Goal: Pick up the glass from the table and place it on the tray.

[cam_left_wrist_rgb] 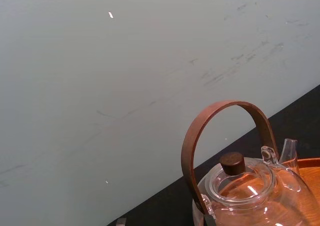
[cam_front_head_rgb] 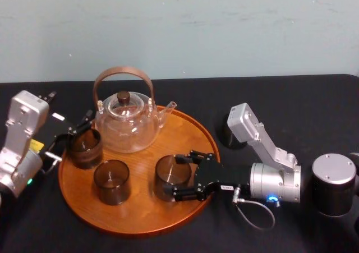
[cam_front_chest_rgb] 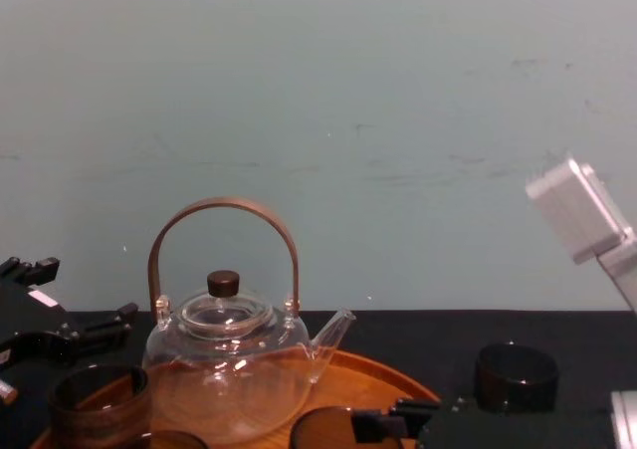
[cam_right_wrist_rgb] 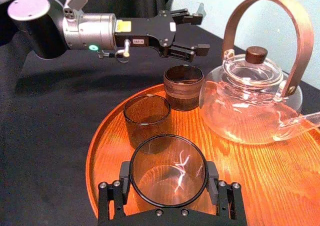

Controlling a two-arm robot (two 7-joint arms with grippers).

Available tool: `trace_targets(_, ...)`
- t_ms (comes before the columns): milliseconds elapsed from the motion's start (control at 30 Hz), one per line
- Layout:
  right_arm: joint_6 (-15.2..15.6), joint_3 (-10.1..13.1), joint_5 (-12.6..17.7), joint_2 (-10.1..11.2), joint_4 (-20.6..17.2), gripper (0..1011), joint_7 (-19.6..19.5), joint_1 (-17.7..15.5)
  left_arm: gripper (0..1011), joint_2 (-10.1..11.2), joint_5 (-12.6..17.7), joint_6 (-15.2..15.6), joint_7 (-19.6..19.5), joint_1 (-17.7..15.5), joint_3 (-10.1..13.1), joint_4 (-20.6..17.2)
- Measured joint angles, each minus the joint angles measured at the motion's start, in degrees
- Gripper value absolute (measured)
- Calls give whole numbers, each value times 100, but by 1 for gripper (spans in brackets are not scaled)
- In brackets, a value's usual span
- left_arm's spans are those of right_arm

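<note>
Currently the right end effector (cam_front_head_rgb: 179, 177) reaches in from 3 o'clock, its fingers pressed against both sides of the glass (cam_right_wrist_rgb: 167, 183). The glass is held upright just above the tray (cam_front_head_rgb: 185, 134), slightly toward 3 o'clock from its middle. A glass teapot (cam_front_head_rgb: 126, 124) sits at 11 o'clock on the tray. A second glass (cam_front_head_rgb: 112, 181) stands near 8 o'clock and a third (cam_front_head_rgb: 85, 147) at 10 o'clock by the rim. Fingers apart, the left end effector (cam_right_wrist_rgb: 197, 34) hovers over that third glass. A dark cup (cam_front_head_rgb: 229, 132) rests on the black counter (cam_front_head_rgb: 291, 104), off the tray toward 2 o'clock.
</note>
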Motion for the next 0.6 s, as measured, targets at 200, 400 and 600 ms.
trace_targets(200,-7,-25,-52,-39,96,900,-23,12,1001,0,0,0,0,0,0,0)
trace_targets(400,-11,-35,-98,-66,153,900,-44,10,1001,0,0,0,0,0,0,0)
trace_targets(600,-19,-36,-125,-88,192,900,-45,4,1002,0,0,0,0,0,0,0)
